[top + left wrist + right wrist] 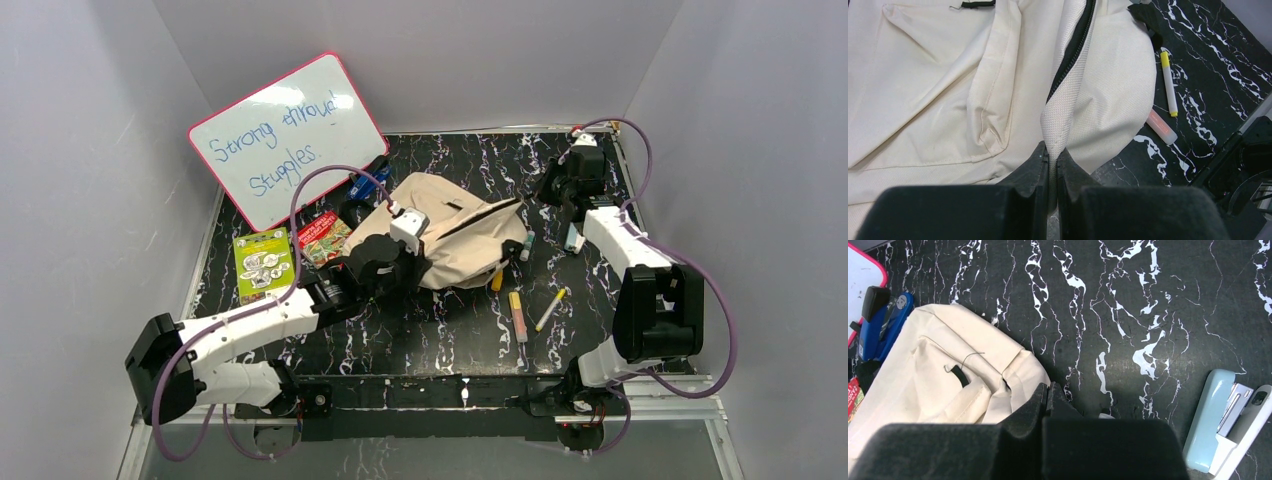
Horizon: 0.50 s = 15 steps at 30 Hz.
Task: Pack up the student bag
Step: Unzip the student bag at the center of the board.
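In the overhead view, a pink-framed whiteboard (288, 140) leans against the back-left wall. A green booklet (263, 264) and a red packet (322, 238) lie flat on the black marbled table (440, 335) in front of it. A blue stapler (368, 184) sits just past the packet, close to the board's lower edge. The left arm reaches in from its base toward the centre, where its own wrist hides the fingers from above. Only the left wrist view shows the left gripper (1053, 157) clenched on a raised fold of cream cloth, just below the end of a dark zipper line. That cloth belongs to the student bag (450, 240), which lies slumped in the middle of the table, its zipper running across the top. Right of the bag, a pinkish marker (517, 318) and a thin yellow-and-white pen (550, 310) lie near each other on the bare surface. The left wrist view shows both of them near the bag's edge. Further right, the right arm bends back toward the far corner of the table. From above its fingers are too small to read, but the right wrist view shows the right gripper (1048, 390) pressed closed with nothing between the pads, over the table near the bag's far corner. That view also shows a pale blue stapler (1215, 425) lying to the right of the fingers.
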Each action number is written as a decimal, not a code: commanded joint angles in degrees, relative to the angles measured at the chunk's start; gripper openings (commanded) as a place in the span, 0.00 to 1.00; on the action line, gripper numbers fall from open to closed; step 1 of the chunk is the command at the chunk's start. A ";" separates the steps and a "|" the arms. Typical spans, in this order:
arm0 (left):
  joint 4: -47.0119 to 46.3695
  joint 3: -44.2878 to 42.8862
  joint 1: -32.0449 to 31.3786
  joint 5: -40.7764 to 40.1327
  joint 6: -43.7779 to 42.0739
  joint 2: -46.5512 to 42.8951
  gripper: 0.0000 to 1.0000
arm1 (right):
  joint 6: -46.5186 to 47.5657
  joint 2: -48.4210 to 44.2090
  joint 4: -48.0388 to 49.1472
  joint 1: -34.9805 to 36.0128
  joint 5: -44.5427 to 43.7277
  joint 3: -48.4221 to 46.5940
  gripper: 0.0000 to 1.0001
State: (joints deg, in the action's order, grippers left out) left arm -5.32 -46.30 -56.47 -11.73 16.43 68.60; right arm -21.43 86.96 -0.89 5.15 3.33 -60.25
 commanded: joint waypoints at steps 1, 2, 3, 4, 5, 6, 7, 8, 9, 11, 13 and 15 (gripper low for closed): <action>-0.97 -0.52 -0.19 -1.99 0.06 -3.28 0.00 | 0.78 -3.90 5.04 -1.65 -4.40 -5.27 0.00; -1.19 -1.06 -0.16 -1.58 -0.09 -2.91 0.00 | 0.77 -5.27 4.18 -1.74 -5.86 -6.13 0.00; -1.37 -1.90 -0.19 -0.92 -0.27 -2.32 0.00 | 0.85 -6.51 3.09 -1.92 -7.12 -7.04 0.00; -1.55 -2.73 -0.21 -0.22 -0.52 -1.61 0.00 | 0.98 -7.63 2.07 -2.04 -8.28 -8.20 0.00; -1.80 -3.80 -0.15 0.57 -0.78 -0.66 0.00 | 1.39 -8.63 1.19 -2.21 -9.37 -9.29 0.00; -2.21 -4.79 -0.18 1.21 -1.04 0.69 0.00 | 1.61 -9.40 0.16 -2.51 -10.38 -10.36 0.00; -2.72 -5.98 -0.16 1.86 -1.31 1.73 0.00 | 1.65 -10.01 -1.27 -2.95 -11.16 -11.52 0.00; -3.37 -6.97 -0.14 2.59 -1.64 2.83 0.00 | 1.65 -10.41 -2.22 -3.40 -11.62 -12.49 0.00; -3.86 -7.98 -0.13 3.15 -1.99 3.91 0.00 | 1.67 -10.81 -2.74 -3.87 -11.67 -13.34 0.00; -4.33 -10.38 -0.14 3.64 -2.85 6.24 0.00 | 1.70 -11.16 -3.58 -4.65 -11.75 -14.67 0.00; -4.03 -12.92 -0.06 2.66 -4.82 8.68 0.00 | 1.91 -11.19 -3.79 -4.66 -11.56 -15.21 0.00; -3.16 -15.58 0.66 0.31 -7.19 11.22 0.00 | 2.00 -10.90 -4.40 -6.23 -11.08 -15.61 0.00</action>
State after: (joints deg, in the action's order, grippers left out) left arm -8.91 -56.60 -56.47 -8.91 13.91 77.17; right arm -20.71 76.97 -7.16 1.56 -3.62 -72.51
